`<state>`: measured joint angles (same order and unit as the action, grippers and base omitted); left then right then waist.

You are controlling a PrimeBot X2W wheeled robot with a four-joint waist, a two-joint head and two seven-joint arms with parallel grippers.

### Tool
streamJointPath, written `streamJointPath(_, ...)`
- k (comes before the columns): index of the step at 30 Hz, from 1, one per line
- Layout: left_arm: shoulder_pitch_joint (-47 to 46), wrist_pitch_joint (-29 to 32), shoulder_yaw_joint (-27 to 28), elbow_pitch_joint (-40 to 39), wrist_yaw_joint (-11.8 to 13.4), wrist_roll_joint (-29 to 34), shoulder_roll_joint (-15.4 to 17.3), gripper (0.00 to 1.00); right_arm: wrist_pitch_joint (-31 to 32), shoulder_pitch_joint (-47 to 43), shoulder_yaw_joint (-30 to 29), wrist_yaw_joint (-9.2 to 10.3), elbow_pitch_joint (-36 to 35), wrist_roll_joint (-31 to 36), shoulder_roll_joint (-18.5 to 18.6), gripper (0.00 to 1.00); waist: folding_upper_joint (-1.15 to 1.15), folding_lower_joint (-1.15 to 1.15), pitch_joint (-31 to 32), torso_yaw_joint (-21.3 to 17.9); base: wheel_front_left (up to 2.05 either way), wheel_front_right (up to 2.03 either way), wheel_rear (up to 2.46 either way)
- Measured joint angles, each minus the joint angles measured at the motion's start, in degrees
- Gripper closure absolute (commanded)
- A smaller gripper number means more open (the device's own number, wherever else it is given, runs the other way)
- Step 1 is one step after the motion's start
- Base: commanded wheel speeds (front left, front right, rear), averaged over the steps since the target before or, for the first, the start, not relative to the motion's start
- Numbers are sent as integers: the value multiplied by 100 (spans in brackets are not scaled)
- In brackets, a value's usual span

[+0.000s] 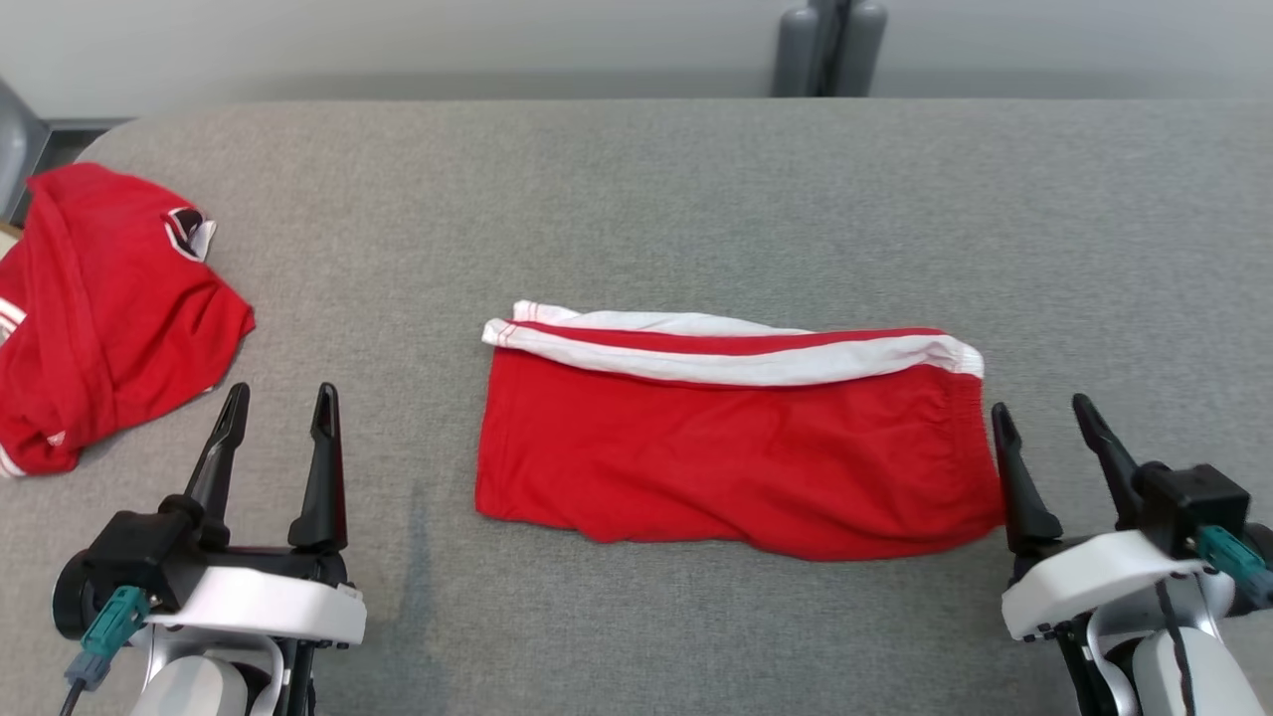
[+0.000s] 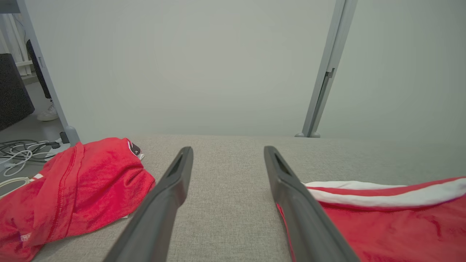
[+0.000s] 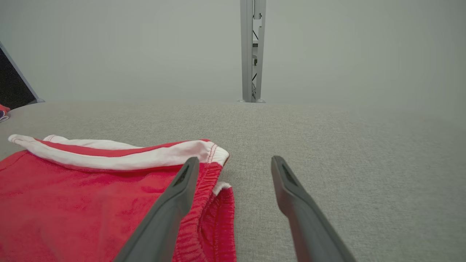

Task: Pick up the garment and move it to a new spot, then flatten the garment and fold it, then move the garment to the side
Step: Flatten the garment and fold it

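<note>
The garment (image 1: 731, 447) is a pair of red shorts with white side stripes, lying folded flat in the middle of the grey table (image 1: 696, 199). It also appears at the right of the left wrist view as the garment (image 2: 386, 222) and at the left of the right wrist view as the garment (image 3: 91, 203). My left gripper (image 1: 281, 409) stands open at the lower left, well left of the shorts, nothing between its fingers. My right gripper (image 1: 1042, 413) is open beside the shorts' elastic waistband end, its left finger (image 3: 174, 203) over the edge of the cloth.
A second red garment (image 1: 99, 308) with white trim lies crumpled at the table's left edge, close to my left gripper, and shows as the red garment (image 2: 72, 189) in the left wrist view. A grey post (image 1: 830, 45) stands behind the table's far edge. Cables (image 2: 22, 153) lie on the floor.
</note>
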<state>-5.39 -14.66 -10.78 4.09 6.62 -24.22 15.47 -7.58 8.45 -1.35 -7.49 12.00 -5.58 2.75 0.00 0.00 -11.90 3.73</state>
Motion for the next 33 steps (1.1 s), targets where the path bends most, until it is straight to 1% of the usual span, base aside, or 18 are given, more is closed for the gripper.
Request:
streamJointPath(6, -214, -21, 7, 163, -100, -2, -98, 0, 297, 396, 186, 0, 719, -26, -4, 0, 0, 0, -265, 233, 0, 0, 0)
streamJointPath(10, -300, -26, 13, 237, -158, 13, -149, 0, 248, 506, 112, -1, 1123, -51, 25, 0, 0, 0, -374, 350, 0, 0, 0)
streamJointPath(13, -307, -33, 36, 263, -178, 47, -180, 0, 204, 505, 10, -2, 1333, -68, 25, 0, 0, 0, -407, 382, 0, 0, 0)
streamJointPath(17, -309, -38, 101, 242, -209, 100, -213, 0, 220, 521, 37, -9, 1530, -207, 25, 0, 0, 0, -438, 361, 0, 0, 0)
streamJointPath(18, -313, -42, 112, 241, -212, 104, -229, 0, 238, 547, 70, -9, 1570, -266, 26, 12, 0, 0, -447, 351, 0, 0, 0)
streamJointPath(19, -321, -42, 123, 233, -231, 112, -237, 0, 247, 571, 107, -9, 1596, -333, 30, 57, 0, 0, -459, 339, 0, 0, 0)
streamJointPath(20, -339, -43, 158, 225, -253, 140, -249, 0, 255, 610, 188, -14, 1623, -433, 34, 77, 0, 0, -479, 308, 0, 0, 0)
streamJointPath(21, -352, -43, 178, 216, -296, 114, -288, 0, 258, 628, 212, -32, 1626, -474, 40, 100, 0, 0, -489, 291, 0, 0, 0)
streamJointPath(33, -417, -43, 332, 224, -365, 252, -361, 0, 244, 523, 190, -43, 1617, -823, 410, 100, 0, 0, -415, 145, 0, 0, 0)
